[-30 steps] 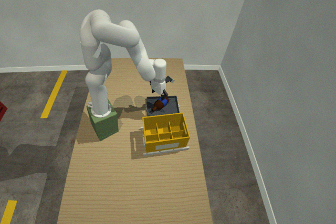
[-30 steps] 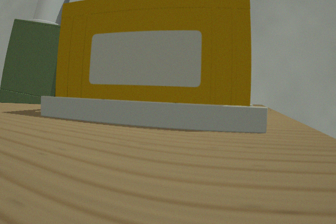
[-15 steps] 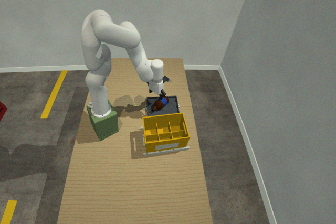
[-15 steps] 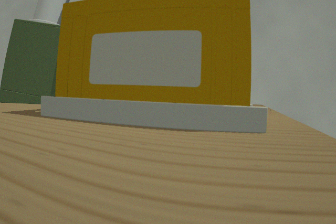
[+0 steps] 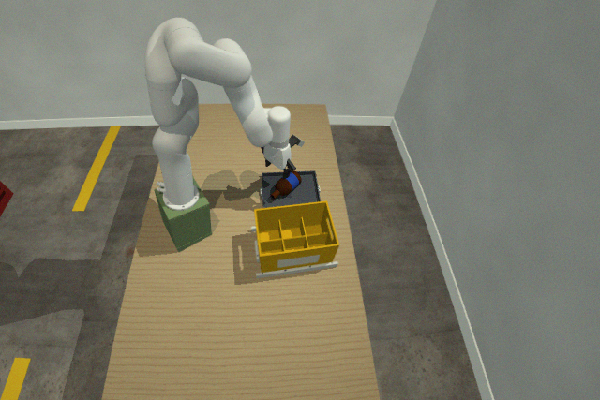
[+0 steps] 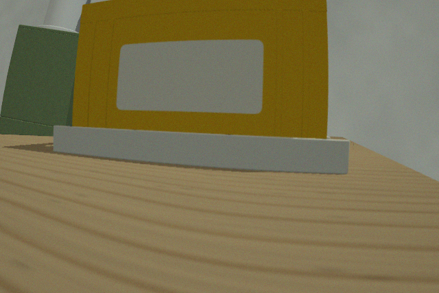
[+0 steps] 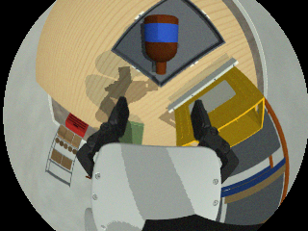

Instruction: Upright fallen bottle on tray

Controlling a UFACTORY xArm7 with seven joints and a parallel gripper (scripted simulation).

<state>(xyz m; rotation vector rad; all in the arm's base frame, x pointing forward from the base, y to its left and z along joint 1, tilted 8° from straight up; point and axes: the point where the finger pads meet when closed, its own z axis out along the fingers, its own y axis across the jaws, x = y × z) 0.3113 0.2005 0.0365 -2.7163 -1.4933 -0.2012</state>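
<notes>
A brown bottle (image 5: 286,185) with a blue band lies on its side on the dark grey tray (image 5: 293,191). Its neck points toward the tray's front left. My gripper (image 5: 283,165) hangs just above the bottle's base end, open and empty. In the wrist view the bottle (image 7: 161,41) lies on the tray ahead of my open fingers, with nothing between them. The yellow crate (image 5: 295,234) with several compartments stands on a white base directly in front of the tray. In the exterior view the crate (image 6: 202,62) hides the tray and bottle.
The green arm pedestal (image 5: 183,218) stands left of the tray and crate. The wooden table's right edge runs close beside the tray and crate. A grey wall corner rises to the right.
</notes>
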